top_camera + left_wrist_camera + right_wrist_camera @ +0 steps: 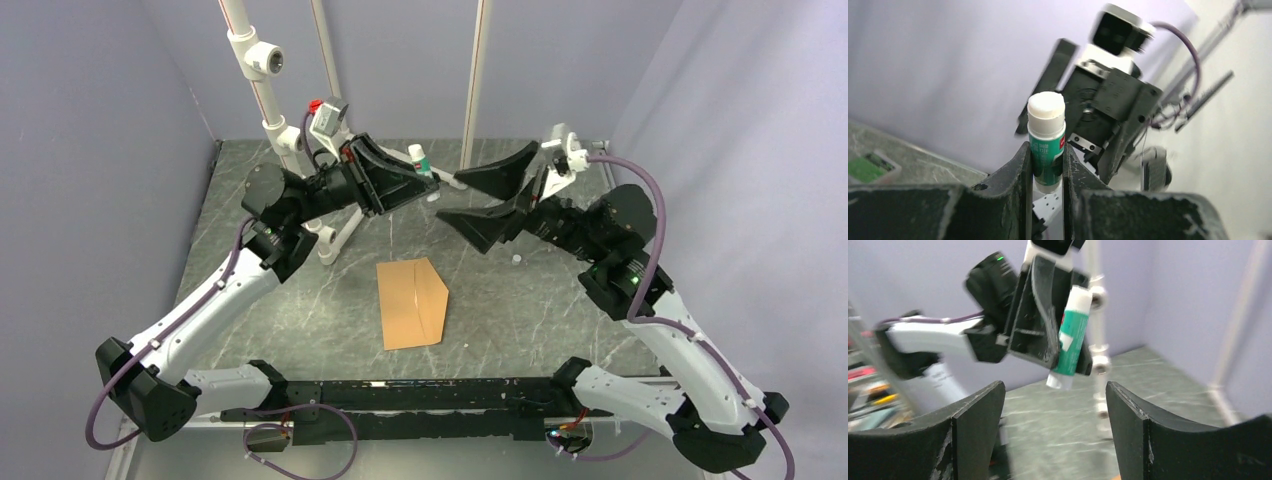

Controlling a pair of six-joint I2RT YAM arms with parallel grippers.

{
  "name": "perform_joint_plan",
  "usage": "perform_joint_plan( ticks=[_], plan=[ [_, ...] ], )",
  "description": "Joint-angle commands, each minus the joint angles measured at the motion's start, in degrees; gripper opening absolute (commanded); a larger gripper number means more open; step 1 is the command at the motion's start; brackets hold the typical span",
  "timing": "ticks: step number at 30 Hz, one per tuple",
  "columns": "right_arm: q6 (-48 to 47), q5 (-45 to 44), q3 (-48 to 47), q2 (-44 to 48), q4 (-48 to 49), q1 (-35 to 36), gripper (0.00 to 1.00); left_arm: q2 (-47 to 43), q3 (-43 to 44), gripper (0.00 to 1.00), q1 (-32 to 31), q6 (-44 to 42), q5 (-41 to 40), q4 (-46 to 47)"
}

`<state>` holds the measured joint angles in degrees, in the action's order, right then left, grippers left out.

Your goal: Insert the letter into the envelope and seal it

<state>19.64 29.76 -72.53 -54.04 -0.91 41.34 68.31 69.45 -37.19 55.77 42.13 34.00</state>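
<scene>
Left hand (1046,152) gripping glue stick (1070,335); right hand (1054,395) gaping wide. Next: be closing right hand on stick in midair, left letting go.

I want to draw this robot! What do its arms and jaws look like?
Both the left arm and the right arm have smooth white tube-shaped links joined by chunky black joints. A thin purple cable loops along each one. The jaws are two broad, black, wedge-shaped plates with scuffed grey edges. A tiny green light glows on a black joint.
</scene>
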Motion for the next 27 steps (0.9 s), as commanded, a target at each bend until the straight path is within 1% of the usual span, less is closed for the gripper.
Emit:
perform_joint_plan(
  ticks=[1, 4, 5, 8, 11, 12, 15, 17, 20, 23, 27],
  plan=[
    [-21.0, -16.3, -2.2, 0.9, -2.1, 0.0, 0.78, -0.5, 4.0, 0.02, 0.2, 6.8, -12.5, -12.2],
    [-26.2, -14.4, 1.5, 1.4, 6.2, 0.0, 0.78, 0.3, 6.8, 0.02, 0.2, 7.2, -14.7, -18.3],
    [-27.4, -13.6, 2.4, 1.2, 8.6, 0.1, 0.78, 0.3, 6.7, 0.03, 0.2, 8.1, -15.8, -18.5],
    [-30.0, -13.7, 3.3, 0.3, 11.3, 0.4, 0.78, 0.0, 5.7, 0.02, 0.2, 11.1, -18.1, -17.1],
    [-32.0, -14.3, 4.9, -0.2, 15.2, 1.6, 0.76, 0.7, 7.0, 0.02, 0.2, 12.9, -18.4, -19.5],
    [-32.3, -15.6, 5.8, -0.4, 17.1, 2.1, 0.75, 0.9, 7.4, 0.03, 0.2, 13.2, -18.4, -20.9],
    [-33.7, -19.5, 7.1, -1.0, 22.2, 4.5, 0.64, 1.6, 8.3, 0.03, 0.2, 14.3, -18.4, -23.2],
    [-36.4, -20.9, 7.1, -2.0, 22.4, 6.6, 0.62, 1.9, 8.3, 0.03, 0.2, 14.8, -18.6, -23.1],
    [-39.9, -22.5, 6.9, -3.1, 21.4, 9.3, 0.64, 2.3, 8.5, 0.02, 0.3, 15.5, -18.7, -23.6],
    [-40.6, -24.0, 7.1, -3.8, 21.6, 10.9, 0.64, 2.6, 8.2, 0.02, 0.2, 17.2, -18.2, -23.0],
    [-41.0, -29.3, 7.6, -4.5, 22.7, 12.2, 0.62, 2.4, 7.3, 0.02, 0.2, 18.6, -18.0, -21.4]
  ],
)
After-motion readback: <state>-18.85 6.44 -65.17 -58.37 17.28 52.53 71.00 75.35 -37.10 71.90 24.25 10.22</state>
